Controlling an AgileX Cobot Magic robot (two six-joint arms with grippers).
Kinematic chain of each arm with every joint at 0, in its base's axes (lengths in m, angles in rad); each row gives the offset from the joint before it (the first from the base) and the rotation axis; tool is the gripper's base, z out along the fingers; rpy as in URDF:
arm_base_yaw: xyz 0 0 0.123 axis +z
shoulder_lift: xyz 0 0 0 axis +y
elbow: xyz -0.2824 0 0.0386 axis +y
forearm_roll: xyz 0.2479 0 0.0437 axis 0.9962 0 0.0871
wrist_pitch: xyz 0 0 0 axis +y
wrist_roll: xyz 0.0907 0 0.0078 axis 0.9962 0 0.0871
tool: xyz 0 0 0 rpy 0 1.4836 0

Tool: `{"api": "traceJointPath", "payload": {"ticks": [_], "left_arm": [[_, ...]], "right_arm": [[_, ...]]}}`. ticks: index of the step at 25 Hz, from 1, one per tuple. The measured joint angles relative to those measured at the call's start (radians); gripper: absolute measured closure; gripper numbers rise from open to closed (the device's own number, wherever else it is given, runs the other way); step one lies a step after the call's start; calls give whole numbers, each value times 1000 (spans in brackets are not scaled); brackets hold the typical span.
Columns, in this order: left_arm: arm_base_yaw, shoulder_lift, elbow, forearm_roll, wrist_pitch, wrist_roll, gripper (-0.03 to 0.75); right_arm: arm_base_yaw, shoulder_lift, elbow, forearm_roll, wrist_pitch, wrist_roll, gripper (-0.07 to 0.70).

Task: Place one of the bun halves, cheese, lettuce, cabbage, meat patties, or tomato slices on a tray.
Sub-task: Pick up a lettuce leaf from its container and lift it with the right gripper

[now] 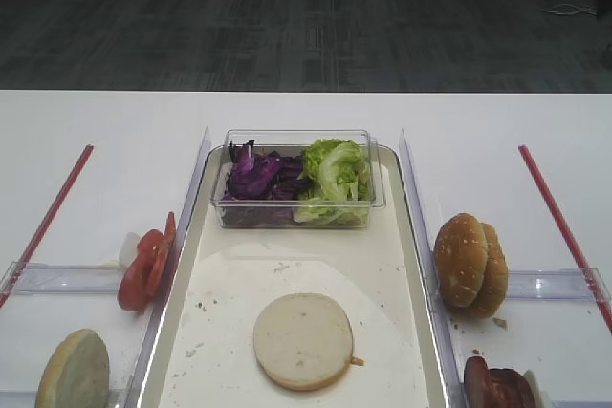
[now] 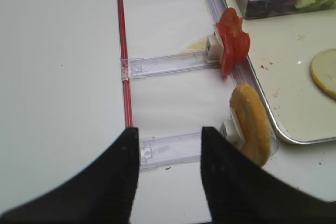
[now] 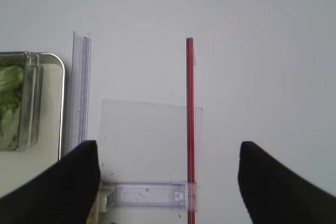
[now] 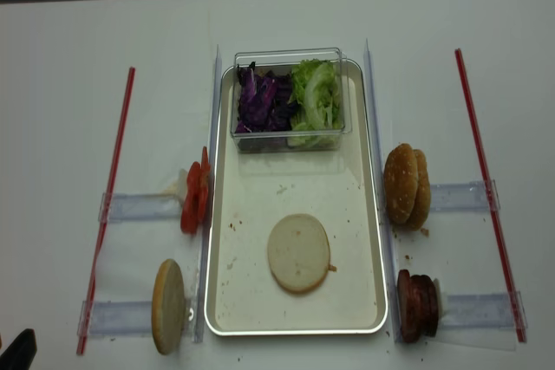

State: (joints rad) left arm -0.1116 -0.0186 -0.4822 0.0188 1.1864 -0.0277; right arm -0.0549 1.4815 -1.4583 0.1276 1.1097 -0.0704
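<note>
While both grippers hang empty with jaws apart, the right gripper has only bare bench ahead; the tray, one bun half on it, lies to its left. Reaching blind, it might clip the red strip, I think.

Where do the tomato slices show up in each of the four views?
Exterior high: tomato slices at left, standing on edge just outside the tray's left rim.
Realsense: left of centre, beside the same rim.
Left wrist: upper right of centre, at the end of a clear rail.
Right wrist: not in it.
Shared landmark: the clear tub of greens at the tray's far end; all four views show at least part of it.
</note>
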Motion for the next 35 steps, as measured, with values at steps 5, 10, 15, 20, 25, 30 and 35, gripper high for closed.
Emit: {"api": "traceJointPath", "payload": {"ticks": [5, 10, 15, 20, 25, 30, 35], "left_arm": [[0, 0, 0, 0, 0, 0, 445], [0, 0, 0, 0, 0, 0, 445], [0, 0, 0, 0, 0, 0, 445], [0, 0, 0, 0, 0, 0, 445], [0, 0, 0, 0, 0, 0, 445], [0, 0, 0, 0, 0, 0, 445], [0, 0, 0, 0, 0, 0, 445]], "right_arm": [[0, 104, -112, 6, 29, -18, 73], [0, 161, -184, 35, 39, -22, 73], [0, 183, -200, 34, 39, -23, 73], [0, 185, -200, 44, 50, -18, 73], [0, 185, -200, 52, 54, 2, 73], [52, 185, -200, -9, 54, 70, 73], [193, 219, -212, -68, 52, 179, 73]]}}
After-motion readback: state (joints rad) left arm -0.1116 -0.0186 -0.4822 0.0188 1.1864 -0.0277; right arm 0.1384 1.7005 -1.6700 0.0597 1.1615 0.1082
